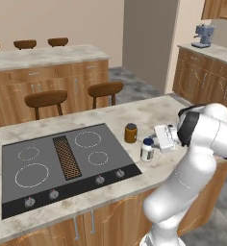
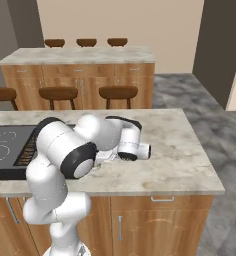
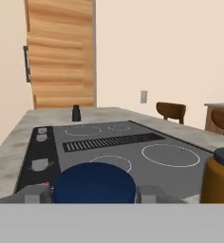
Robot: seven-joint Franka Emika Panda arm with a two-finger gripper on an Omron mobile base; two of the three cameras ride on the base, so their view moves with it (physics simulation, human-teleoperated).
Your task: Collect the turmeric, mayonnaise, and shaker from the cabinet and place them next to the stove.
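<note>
Because the task wants all three items set down beside the stove (image 1: 69, 163), the mayonnaise (image 1: 147, 149) stands upright on the stone counter (image 1: 149, 115) just off the cooktop's right edge, near the turmeric (image 1: 130, 133), which sits a little farther back. The gripper (image 3: 94, 192) is level with the mayonnaise, one fingertip on each side of its dark blue lid; whether the pads are pressing the jar or have let go, I cannot tell (the jaws stand only partly apart). My judgement is that this jar is being set down or has just been placed. The shaker (image 3: 76, 113) stands at the far end of the counter beyond the cooktop, in front of a tall wooden door (image 3: 60, 53), well apart from the two jars.
</note>
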